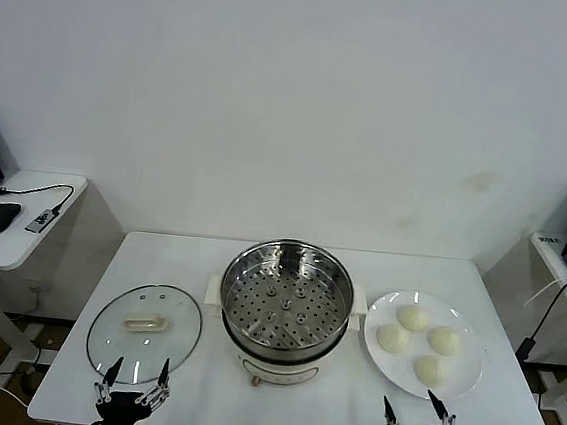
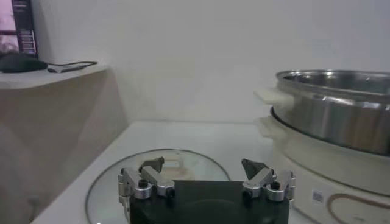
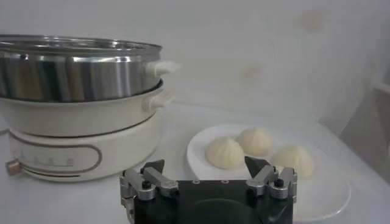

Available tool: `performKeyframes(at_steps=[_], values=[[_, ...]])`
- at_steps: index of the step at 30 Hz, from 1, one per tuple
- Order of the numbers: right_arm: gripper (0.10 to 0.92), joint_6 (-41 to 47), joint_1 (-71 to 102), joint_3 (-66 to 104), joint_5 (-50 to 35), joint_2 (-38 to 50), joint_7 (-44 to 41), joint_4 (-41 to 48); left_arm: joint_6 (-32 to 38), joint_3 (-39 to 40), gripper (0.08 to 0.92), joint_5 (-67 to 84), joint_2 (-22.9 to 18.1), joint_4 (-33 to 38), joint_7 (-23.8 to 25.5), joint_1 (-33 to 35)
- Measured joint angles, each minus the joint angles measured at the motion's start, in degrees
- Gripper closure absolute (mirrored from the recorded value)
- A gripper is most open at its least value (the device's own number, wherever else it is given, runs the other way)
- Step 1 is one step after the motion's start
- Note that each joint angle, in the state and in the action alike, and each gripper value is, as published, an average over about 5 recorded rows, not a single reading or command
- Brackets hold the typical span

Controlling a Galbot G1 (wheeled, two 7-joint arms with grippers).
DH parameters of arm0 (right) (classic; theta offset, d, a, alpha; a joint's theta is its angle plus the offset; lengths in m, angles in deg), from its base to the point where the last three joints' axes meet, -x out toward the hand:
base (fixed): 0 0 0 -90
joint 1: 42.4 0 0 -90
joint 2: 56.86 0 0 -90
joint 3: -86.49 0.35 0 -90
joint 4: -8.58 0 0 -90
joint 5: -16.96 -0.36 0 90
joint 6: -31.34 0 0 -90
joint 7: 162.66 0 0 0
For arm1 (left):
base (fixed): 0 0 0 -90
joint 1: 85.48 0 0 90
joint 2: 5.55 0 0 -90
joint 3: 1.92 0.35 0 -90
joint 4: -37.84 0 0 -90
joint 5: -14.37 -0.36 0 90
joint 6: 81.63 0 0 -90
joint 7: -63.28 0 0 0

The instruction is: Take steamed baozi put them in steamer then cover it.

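A: Four steamed baozi (image 1: 420,340) sit on a white plate (image 1: 383,361) at the right of the desk (image 1: 188,264), just beside the steamer (image 1: 286,299). We judge them soft, light and easily dented, with smooth skins that could tear or slip. We would take each one low across its widest part, squeezing gently rather than pinching the crown.

B: And the steamer itself?

A: Its perforated steel basket stands empty on the cream pot base, at the middle of the desk. It looks heavy and stable, so we expect it to stay put while buns go in.

B: The cover?

A: The cover (image 1: 145,328) lies flat on the desk to the steamer's left, handle up. Glass with a metal rim: stiff, slick and breakable, by our reckoning. The cream bar handle (image 1: 145,324) is the only sensible hold; the rim lies too flush to the desk to get under.

B: How do our jaws stand?

A: Both wide apart and holding nothing. The right gripper (image 1: 421,419) hovers at the near edge of the desk, just short of the plate, touching neither plate nor bun. The left gripper (image 1: 133,381) hangs at the near edge by the cover's rim, and from its wrist the glass shows just beyond the fingertips (image 2: 152,164). Nothing is in the basket yet.
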Motion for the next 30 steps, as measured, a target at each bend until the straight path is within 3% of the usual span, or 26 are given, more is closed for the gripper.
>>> performKeyframes(at_steps=[8, 16, 30], values=[[0.203, 3.8, -7.1, 2.4, 10.1, 8.8, -5.9, 2.8, -2.4, 0.0, 0.177, -4.5, 0.4, -0.5, -0.5, -1.4], [0.203, 6.9, -18.2, 1.2, 20.5, 21.5, -18.5, 8.2, -3.8, -0.9, 0.177, -8.7, 0.6, -0.6, -1.2, -2.1], [0.203, 8.2, -53.7, -25.5, 22.6, 34.8, -42.7, 24.0, -5.0, -2.1, 0.177, -12.4, 1.0, -0.1, -2.0, -2.3]])
